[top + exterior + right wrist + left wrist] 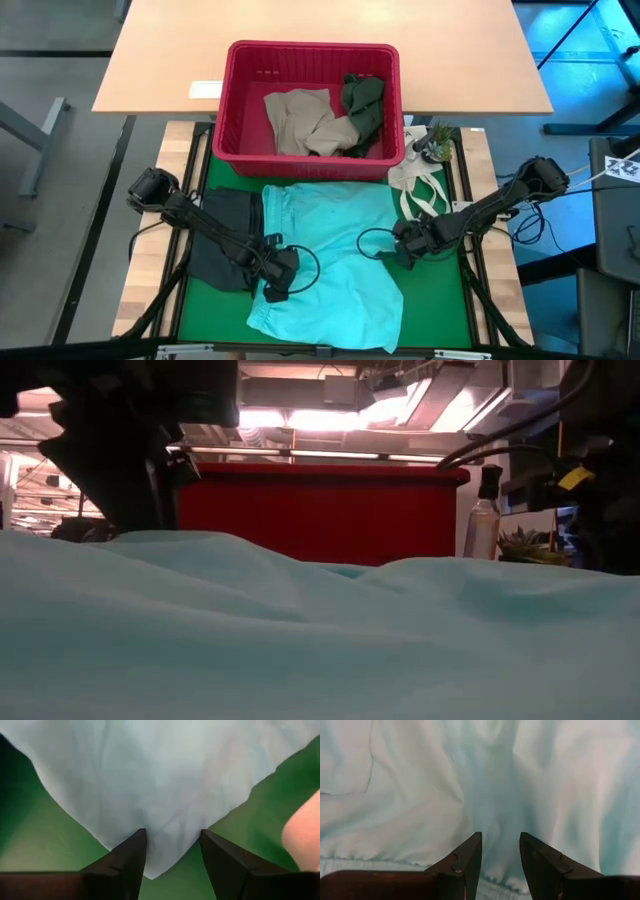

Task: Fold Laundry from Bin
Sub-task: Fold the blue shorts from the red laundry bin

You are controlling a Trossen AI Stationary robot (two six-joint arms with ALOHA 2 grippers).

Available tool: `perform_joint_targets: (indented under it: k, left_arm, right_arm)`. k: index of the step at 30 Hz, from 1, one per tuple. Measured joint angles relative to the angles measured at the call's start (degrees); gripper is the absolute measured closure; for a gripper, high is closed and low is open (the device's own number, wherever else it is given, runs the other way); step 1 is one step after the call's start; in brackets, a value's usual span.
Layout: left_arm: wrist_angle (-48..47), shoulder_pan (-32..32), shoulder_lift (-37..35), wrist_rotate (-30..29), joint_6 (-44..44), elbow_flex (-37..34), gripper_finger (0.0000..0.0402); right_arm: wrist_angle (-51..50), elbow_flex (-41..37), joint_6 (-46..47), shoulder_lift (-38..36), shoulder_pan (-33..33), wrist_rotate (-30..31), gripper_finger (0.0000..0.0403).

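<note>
A light teal garment (330, 250) lies spread on the green mat (440, 290), rumpled into low mounds (300, 640). My left gripper (277, 283) points down at its left edge, open, with a ridge of teal cloth (495, 805) running into the gap. My right gripper (403, 248) points down at the right edge, open, astride a pointed corner of the cloth (150, 870). A black garment (225, 235) lies on the mat left of the teal one. The red bin (310, 47) stands behind, with a beige garment (298, 118) and an olive one (362, 105) inside. My left gripper stands with a finger on each side of a teal ridge near the hemmed edge (380, 865). I cannot tell whether the fingertips touch the cloth. My right gripper stands with its fingers on each side of the teal corner, which lies flat on the mat. I cannot tell whether they touch it.
A white cloth bag with loop handles (425, 185) and a small potted plant (436, 143) sit at the mat's far right corner. A spray bottle (483, 510) stands beside the bin. A light wooden table (160, 60) lies beyond. Bare mat shows right of the teal garment.
</note>
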Motion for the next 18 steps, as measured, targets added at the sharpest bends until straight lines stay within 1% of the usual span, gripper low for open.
perform_joint_targets:
  k: [7, 10, 15, 18]
  left_arm:
    - [-0.2, -1.0, 0.0, 0.0, 0.0, 0.0, 0.0275]
    - [-0.1, -1.0, 0.0, -0.1, 0.0, 0.0, 0.0275]
    - [-0.1, -0.9, 0.0, -0.2, 0.0, 0.0, 0.0275]
    - [-0.1, -0.9, 0.0, -0.2, 0.0, 0.0, 0.0275]
  right_arm:
    - [-2.8, 1.2, -0.4, 0.1, 0.0, -0.5, 0.0215]
    - [-9.0, 4.2, -1.8, 0.2, 0.0, -0.1, 0.0215]
    - [-18.9, 10.9, -2.1, -0.1, 0.0, 2.1, 0.0215]
    - [-19.9, 14.1, -1.9, -0.1, 0.0, 2.1, 0.0215]
